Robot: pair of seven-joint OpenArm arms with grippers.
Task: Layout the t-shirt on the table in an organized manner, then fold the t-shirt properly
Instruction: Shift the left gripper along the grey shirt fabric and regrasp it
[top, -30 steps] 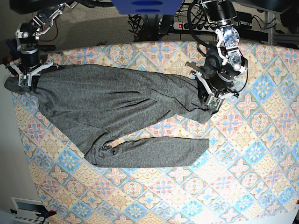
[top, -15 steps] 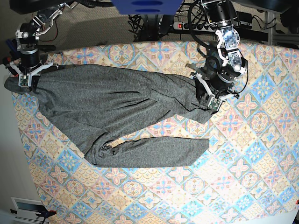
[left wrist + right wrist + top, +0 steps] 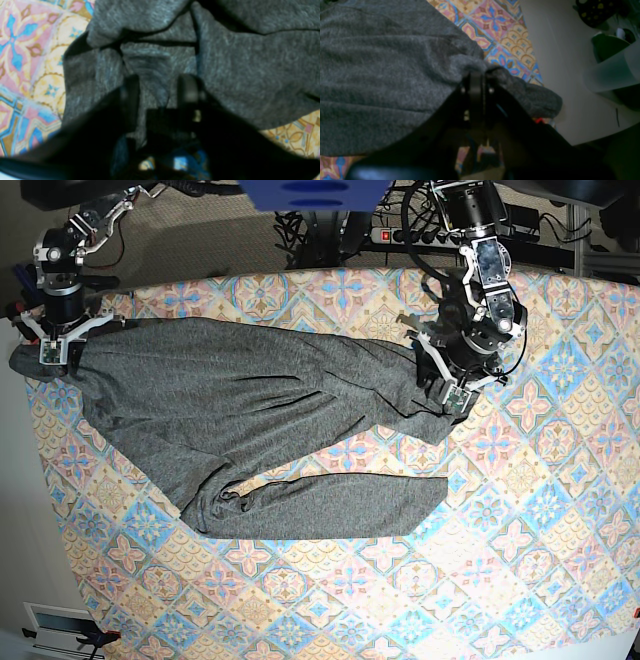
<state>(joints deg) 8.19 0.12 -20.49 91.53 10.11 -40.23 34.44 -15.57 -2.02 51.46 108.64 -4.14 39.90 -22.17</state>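
The t-shirt [image 3: 250, 430] lies rumpled on the table [image 3: 540, 510].

Base view: evenly and brightly lit from overhead, sharp across the table [image 3: 560, 510]; faint soft shadows under folds of the t-shirt [image 3: 250, 420].
Left wrist view: dim, soft focus throughout; left gripper [image 3: 160, 87] a near-black blur in the foreground.
Right wrist view: murky, underexposed below; right gripper [image 3: 476, 82] silhouetted; background beyond the table edge blurred.
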